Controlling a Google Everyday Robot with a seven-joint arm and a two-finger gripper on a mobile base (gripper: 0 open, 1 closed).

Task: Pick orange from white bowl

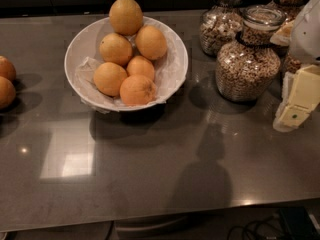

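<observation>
The white bowl (pixel 172 71) stands at the back left of the dark counter, lined with crumpled white paper and holding several oranges. The largest orange (pixel 126 15), yellow-orange and slightly egg-shaped, sits on top at the bowl's far rim. Smaller, rounder oranges lie below it in the bowl. My gripper (pixel 296 101), cream-coloured, hangs at the right edge of the view, well to the right of the bowl and beside the glass jars. It holds nothing that I can see.
Glass jars of cereal (pixel 247 59) stand at the back right, between the bowl and the gripper. Two loose oranges (pixel 6 81) lie at the left edge. The counter's front edge (pixel 160 219) runs along the bottom, with cables below it.
</observation>
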